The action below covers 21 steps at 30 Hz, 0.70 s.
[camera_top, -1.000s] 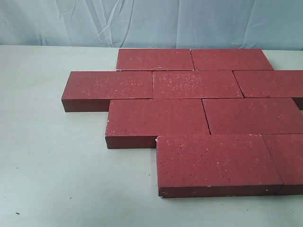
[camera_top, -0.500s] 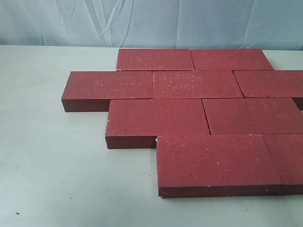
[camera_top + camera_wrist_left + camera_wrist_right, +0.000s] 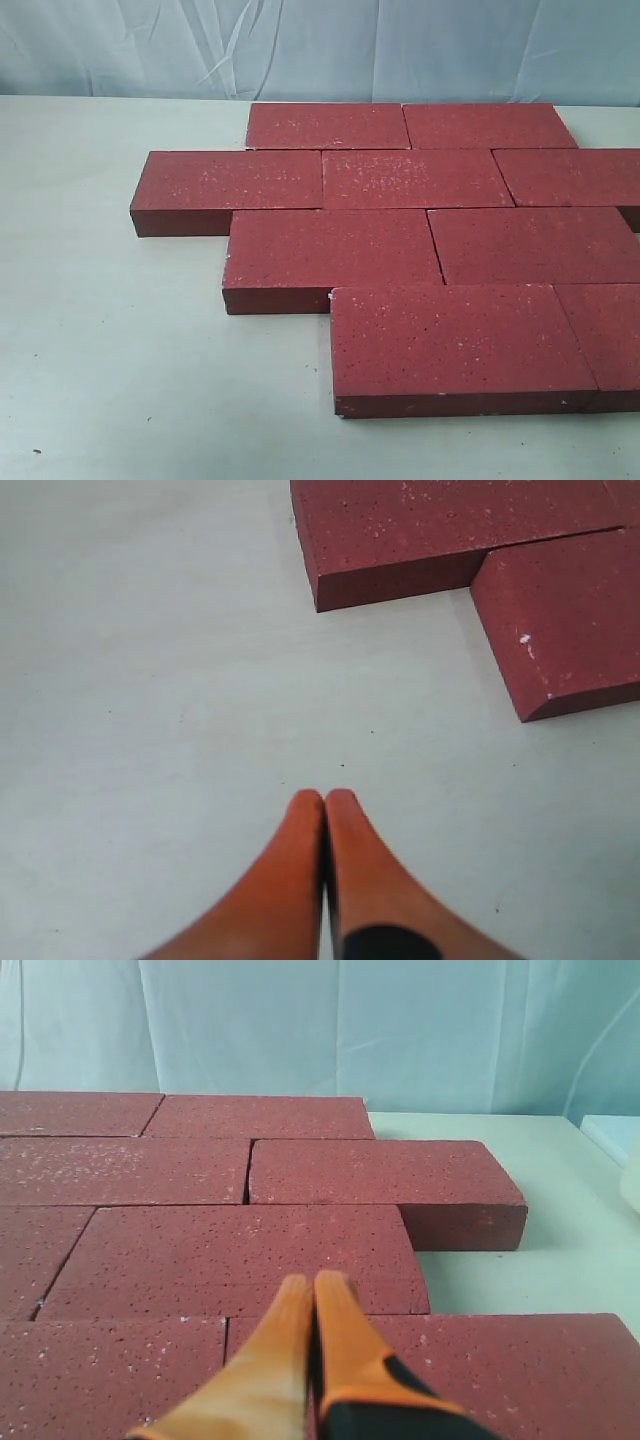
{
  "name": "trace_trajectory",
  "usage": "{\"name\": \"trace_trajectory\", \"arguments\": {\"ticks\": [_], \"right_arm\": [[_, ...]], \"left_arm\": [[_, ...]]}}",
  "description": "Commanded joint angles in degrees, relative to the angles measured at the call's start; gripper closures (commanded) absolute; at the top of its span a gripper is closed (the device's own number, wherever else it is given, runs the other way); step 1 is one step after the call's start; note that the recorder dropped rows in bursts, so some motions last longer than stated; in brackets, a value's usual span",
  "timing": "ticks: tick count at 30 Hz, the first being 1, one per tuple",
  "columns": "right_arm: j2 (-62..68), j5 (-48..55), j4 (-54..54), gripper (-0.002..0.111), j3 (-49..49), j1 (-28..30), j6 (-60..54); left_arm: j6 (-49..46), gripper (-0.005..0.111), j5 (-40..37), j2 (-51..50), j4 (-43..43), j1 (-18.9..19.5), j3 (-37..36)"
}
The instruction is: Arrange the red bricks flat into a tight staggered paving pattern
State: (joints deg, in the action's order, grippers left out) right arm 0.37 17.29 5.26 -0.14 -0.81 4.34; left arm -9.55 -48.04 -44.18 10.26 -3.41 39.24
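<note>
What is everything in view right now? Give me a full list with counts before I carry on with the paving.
red bricks: nine visible, dark red, lying flat in four staggered rows, centre to right of the exterior view, some cut off at its right edge.
table: one, pale greenish white, under everything.
backdrop: one, light blue sheet, behind the table.
left fingers: two, orange, closed together over bare table near a corner of the bricks.
right fingers: two, orange with black, closed together above the brick tops.
</note>
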Motion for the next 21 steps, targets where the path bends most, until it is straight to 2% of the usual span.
{"name": "trace_trajectory", "arguments": {"ticks": [1, 5, 21], "right_arm": [[-0.37, -0.31, 0.65, 0.109, 0.14, 0.18, -0.47], [-0.37, -0.31, 0.65, 0.109, 0.14, 0.18, -0.47], [-0.37, -0.3, -0.91, 0.109, 0.14, 0.18, -0.47]], "left_arm": [[-3.52, 0.107, 3.07, 0.83, -1.26, -0.15, -0.26], [-3.52, 0.107, 8.91, 4.45, -0.72, -0.15, -2.56], [-3.3, 0.107, 27.25, 26.58, -2.36, -0.15, -22.19]]}}
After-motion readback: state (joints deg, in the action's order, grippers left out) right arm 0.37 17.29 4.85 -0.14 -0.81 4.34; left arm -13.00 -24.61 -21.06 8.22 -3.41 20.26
